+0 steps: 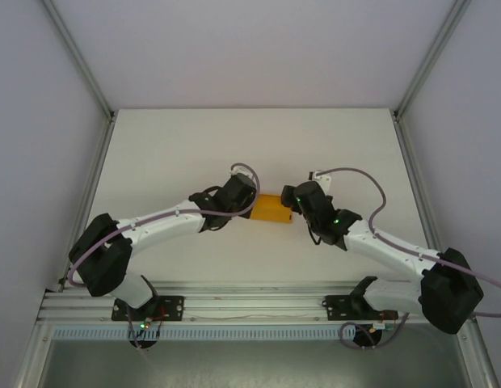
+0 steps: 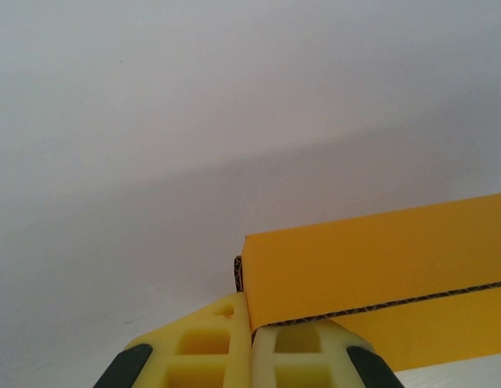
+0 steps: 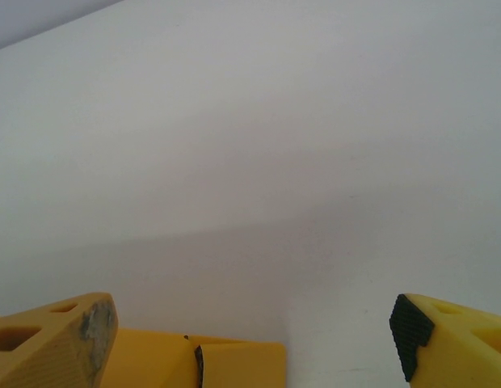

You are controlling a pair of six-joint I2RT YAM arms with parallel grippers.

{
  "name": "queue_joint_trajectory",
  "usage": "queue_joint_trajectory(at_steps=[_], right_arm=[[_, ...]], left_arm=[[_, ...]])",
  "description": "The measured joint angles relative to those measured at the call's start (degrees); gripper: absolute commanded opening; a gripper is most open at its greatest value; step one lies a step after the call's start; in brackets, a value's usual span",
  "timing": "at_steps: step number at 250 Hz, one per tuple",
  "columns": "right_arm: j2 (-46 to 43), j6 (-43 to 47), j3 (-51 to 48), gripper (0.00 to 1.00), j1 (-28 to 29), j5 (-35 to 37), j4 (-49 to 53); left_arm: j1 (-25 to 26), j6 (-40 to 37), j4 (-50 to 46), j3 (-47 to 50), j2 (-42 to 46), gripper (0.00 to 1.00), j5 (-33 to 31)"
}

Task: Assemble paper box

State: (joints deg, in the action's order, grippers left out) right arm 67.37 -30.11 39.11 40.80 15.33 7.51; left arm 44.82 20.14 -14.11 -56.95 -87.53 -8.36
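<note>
The paper box (image 1: 271, 209) is a small low orange-yellow box lying mid-table between my two arms. My left gripper (image 1: 248, 207) is at its left end. In the left wrist view that gripper (image 2: 251, 322) is shut on the box's (image 2: 380, 259) near corner, pinching a card wall whose corrugated edge shows. My right gripper (image 1: 293, 212) stands at the box's right end. In the right wrist view it (image 3: 254, 323) is open wide, and a folded flap of the box (image 3: 234, 365) lies low between the fingers, nearer the left finger (image 3: 69, 343), touching neither pad.
The white table (image 1: 258, 145) is bounded by grey enclosure walls and aluminium posts (image 1: 77, 61) at left and right. A metal rail (image 1: 250, 303) carrying both arm bases runs along the near edge. Bare table extends behind and beside the box.
</note>
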Motion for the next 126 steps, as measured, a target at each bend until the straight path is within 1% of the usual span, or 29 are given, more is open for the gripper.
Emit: queue_joint_trajectory(at_steps=[11, 17, 30, 37, 52, 62, 83, 109, 126], right_arm=[[0.1, -0.8, -0.2, 0.86, 0.0, -0.1, 0.2], [0.2, -1.1, -0.4, 0.86, 0.0, -0.1, 0.2], [0.4, -2.1, -1.2, 0.85, 0.0, -0.2, 0.2], [0.6, -2.6, -1.7, 0.85, 0.0, -0.3, -0.2], [0.7, -3.7, -2.5, 0.84, 0.0, -0.3, -1.2], [0.7, -4.3, -3.0, 0.84, 0.0, -0.3, -2.0], [0.7, -5.3, -4.1, 0.83, -0.1, -0.4, -3.4], [0.7, -6.1, -5.1, 0.82, -0.1, -0.5, -4.8], [0.7, -6.4, -5.5, 0.81, -0.1, -0.7, -5.5]], left_arm=[[0.2, -0.3, -0.1, -0.1, -0.1, 0.0, -0.1], [0.2, -0.4, -0.2, -0.2, -0.2, 0.02, -0.1], [0.3, -0.7, -0.2, -0.5, -0.3, 0.03, 0.0], [0.4, -0.9, -0.2, -0.5, -0.4, 0.05, 0.0], [0.6, -1.3, -0.3, -0.5, -0.4, 0.12, 0.0], [0.6, -1.8, -0.5, -0.6, -0.4, 0.2, 0.1], [0.6, -2.1, -1.4, -0.6, -0.3, 0.32, 0.6], [0.5, -2.4, -3.1, -0.6, 0.6, 0.44, 1.1], [0.6, -2.5, -4.5, -0.6, 1.6, 0.53, 2.7]])
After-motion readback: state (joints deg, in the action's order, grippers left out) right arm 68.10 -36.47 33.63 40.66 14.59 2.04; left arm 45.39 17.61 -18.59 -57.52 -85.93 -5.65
